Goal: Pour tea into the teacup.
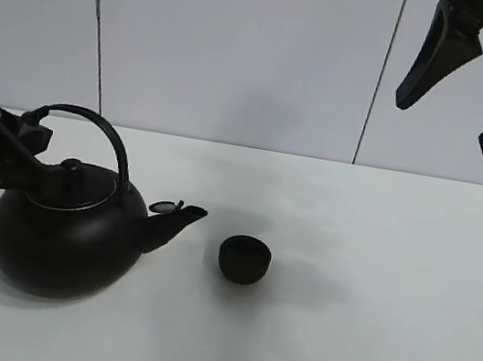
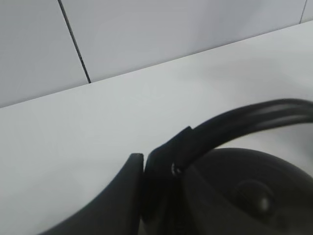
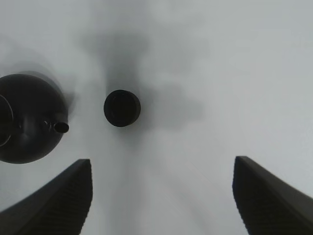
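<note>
The small black teacup [image 1: 244, 258] stands upright on the white table, just right of the kettle's spout [image 1: 181, 217]. The big black kettle [image 1: 65, 234] rests on the table at the left, lid on. My left gripper [image 1: 33, 125] is shut on the left end of its arched handle [image 1: 106, 132]; the left wrist view shows the gripper [image 2: 143, 161] closed where the handle [image 2: 244, 120] meets the body. My right gripper [image 1: 445, 128] hangs open high at the upper right, holding nothing. Its wrist view looks down between the open gripper [image 3: 162, 164] on the teacup [image 3: 122, 107] and the kettle [image 3: 29, 122].
The white table [image 1: 368, 313] runs back to a pale panelled wall [image 1: 244, 51]. Nothing else stands on it; bare surface lies right of and in front of the cup.
</note>
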You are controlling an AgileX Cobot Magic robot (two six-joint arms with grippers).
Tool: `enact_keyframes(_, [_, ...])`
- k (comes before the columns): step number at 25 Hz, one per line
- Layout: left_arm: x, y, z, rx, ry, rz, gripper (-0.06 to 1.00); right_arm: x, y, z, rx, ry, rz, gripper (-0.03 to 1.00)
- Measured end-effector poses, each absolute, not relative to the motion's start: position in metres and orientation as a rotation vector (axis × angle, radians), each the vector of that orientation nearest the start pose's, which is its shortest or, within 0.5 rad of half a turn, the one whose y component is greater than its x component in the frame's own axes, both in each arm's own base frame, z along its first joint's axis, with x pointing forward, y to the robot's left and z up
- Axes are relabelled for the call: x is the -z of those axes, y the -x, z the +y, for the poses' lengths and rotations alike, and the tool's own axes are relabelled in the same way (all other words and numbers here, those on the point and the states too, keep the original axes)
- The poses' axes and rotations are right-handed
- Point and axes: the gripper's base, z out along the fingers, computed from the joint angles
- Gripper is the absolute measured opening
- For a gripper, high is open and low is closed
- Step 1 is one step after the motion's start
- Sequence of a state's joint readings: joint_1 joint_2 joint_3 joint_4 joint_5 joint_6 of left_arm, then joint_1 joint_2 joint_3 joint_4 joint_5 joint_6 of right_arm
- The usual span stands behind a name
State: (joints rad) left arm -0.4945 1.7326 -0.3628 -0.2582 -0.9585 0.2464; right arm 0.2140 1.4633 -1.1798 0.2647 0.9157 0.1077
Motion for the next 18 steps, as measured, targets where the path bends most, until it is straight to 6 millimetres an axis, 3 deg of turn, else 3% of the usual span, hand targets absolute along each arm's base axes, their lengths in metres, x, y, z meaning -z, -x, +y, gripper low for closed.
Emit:
enact_keyframes(7, [-0.134, -0.238, -0.107, 0.082, -0.4, 1.837, 0.26, -0.301, -0.288, 0.082, -0.431, -0.008, 2.698, 0.55])
enact_keyframes(18, [-0.124, -0.212, -0.093, 0.109, -0.381, 1.868, 0.28, -0.301, -0.288, 0.082, -0.431, -0.008, 2.698, 0.55])
